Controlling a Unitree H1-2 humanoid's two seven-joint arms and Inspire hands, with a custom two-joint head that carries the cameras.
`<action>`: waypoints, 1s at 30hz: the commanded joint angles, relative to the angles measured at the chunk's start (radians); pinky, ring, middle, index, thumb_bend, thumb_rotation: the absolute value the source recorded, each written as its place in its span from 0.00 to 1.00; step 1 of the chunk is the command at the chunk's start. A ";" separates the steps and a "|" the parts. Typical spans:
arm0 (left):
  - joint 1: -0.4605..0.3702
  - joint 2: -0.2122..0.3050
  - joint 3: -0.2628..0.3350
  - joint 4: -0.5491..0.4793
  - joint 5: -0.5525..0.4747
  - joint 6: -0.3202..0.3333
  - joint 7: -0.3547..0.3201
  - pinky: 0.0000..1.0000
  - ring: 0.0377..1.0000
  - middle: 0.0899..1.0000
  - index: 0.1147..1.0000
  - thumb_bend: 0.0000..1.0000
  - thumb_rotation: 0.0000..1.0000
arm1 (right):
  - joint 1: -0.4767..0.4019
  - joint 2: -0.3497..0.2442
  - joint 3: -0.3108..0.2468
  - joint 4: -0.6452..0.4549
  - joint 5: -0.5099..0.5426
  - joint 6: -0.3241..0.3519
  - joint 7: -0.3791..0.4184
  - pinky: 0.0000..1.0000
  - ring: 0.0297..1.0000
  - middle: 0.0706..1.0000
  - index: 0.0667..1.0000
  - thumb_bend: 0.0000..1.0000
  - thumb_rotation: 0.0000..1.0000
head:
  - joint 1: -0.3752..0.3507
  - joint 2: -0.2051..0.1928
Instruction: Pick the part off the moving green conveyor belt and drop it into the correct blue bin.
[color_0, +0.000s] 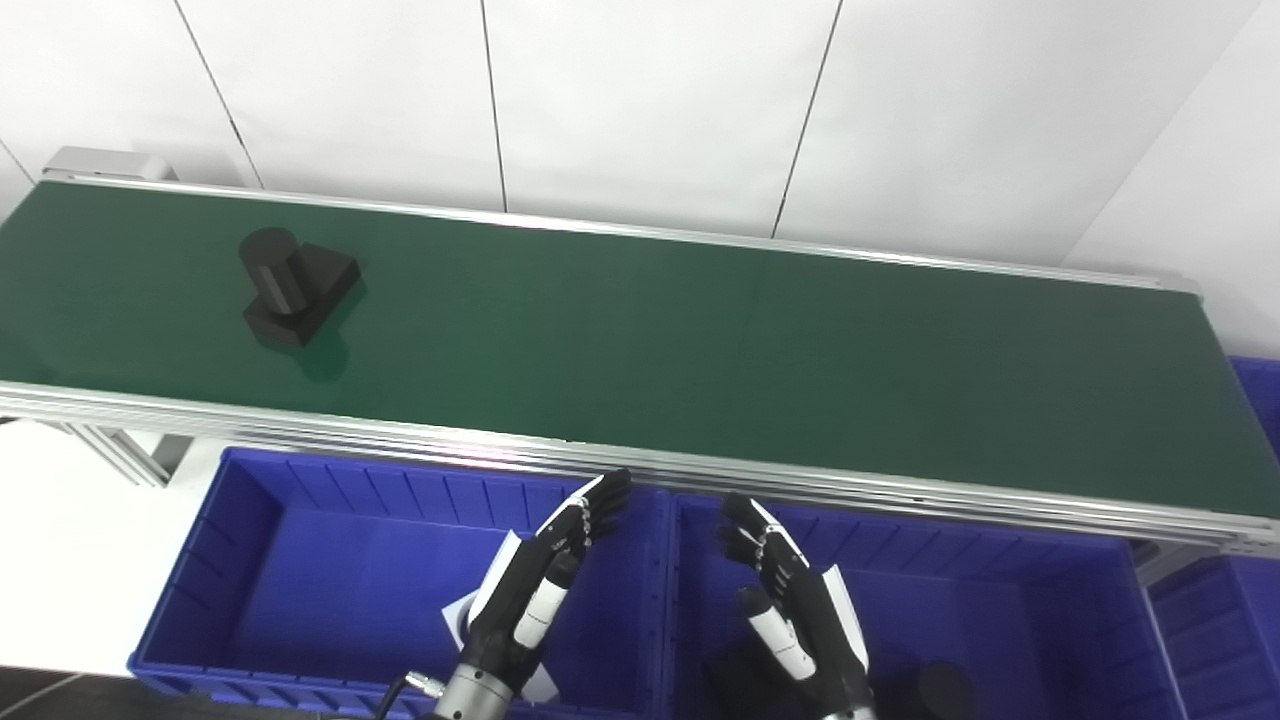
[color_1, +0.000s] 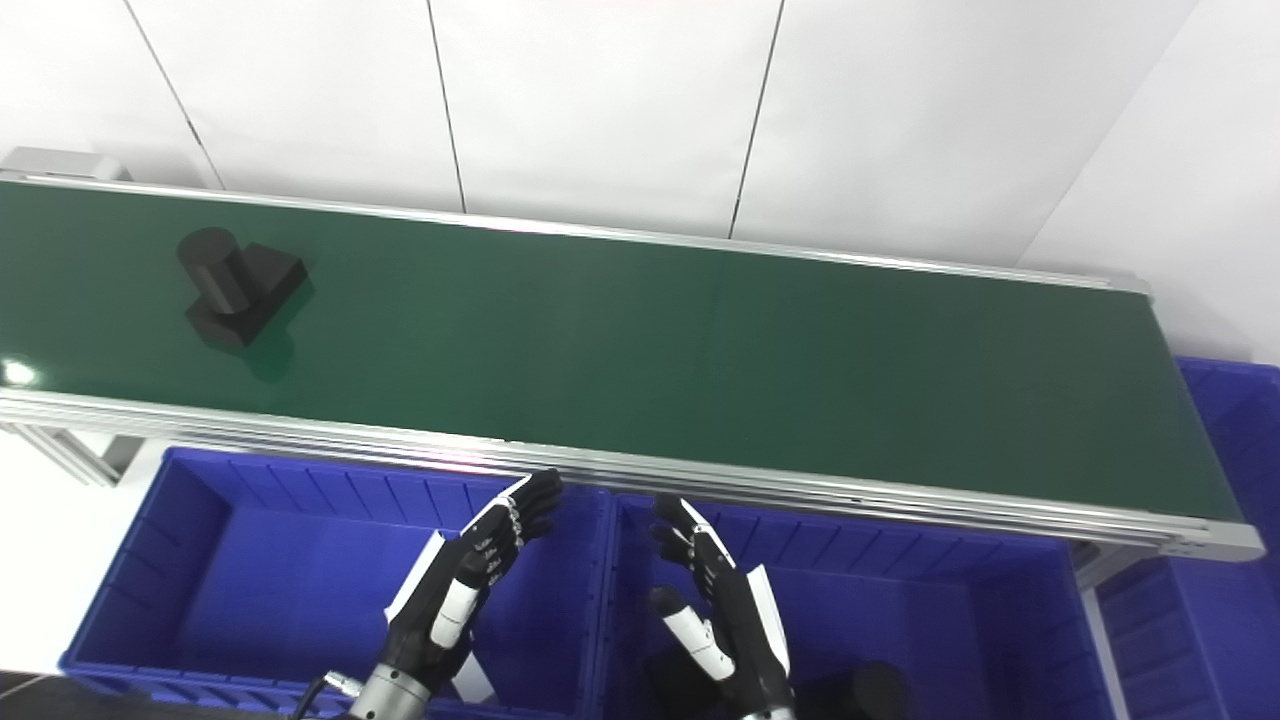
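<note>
A black part, a short cylinder on a square block, lies on the green conveyor belt near its left end. Both hands reach with their fingertips up to the belt's near rail, over the blue bins. My left hand is open, fingers stretched toward the belt, above the right end of the left blue bin. My right hand is open too, above the left end of the middle blue bin. Neither hand holds anything. The part is far to the upper left of both hands.
Dark parts lie at the bottom of the middle bin beside my right hand. A white slip lies in the left bin under my left hand. A third blue bin stands at the far right. White wall panels back the belt.
</note>
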 joint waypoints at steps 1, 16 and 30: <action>-0.002 -0.007 0.001 -0.027 0.006 -0.042 0.000 0.88 0.90 0.90 0.87 0.81 0.99 | -0.005 -0.001 0.005 -0.031 0.004 -0.038 -0.010 0.81 0.84 0.88 0.89 0.74 0.87 | 0.001 0.001; 0.001 -0.010 0.002 -0.021 0.011 -0.043 0.004 0.87 0.90 0.89 0.87 0.78 1.00 | -0.004 -0.001 0.006 -0.025 0.012 -0.038 -0.010 0.81 0.83 0.87 0.88 0.77 0.88 | 0.012 -0.013; -0.008 -0.022 -0.005 0.016 0.030 -0.042 0.016 0.88 0.90 0.89 0.86 0.79 1.00 | -0.006 -0.001 -0.013 -0.001 0.045 -0.038 0.015 0.82 0.83 0.87 0.87 0.78 0.88 | 0.108 -0.049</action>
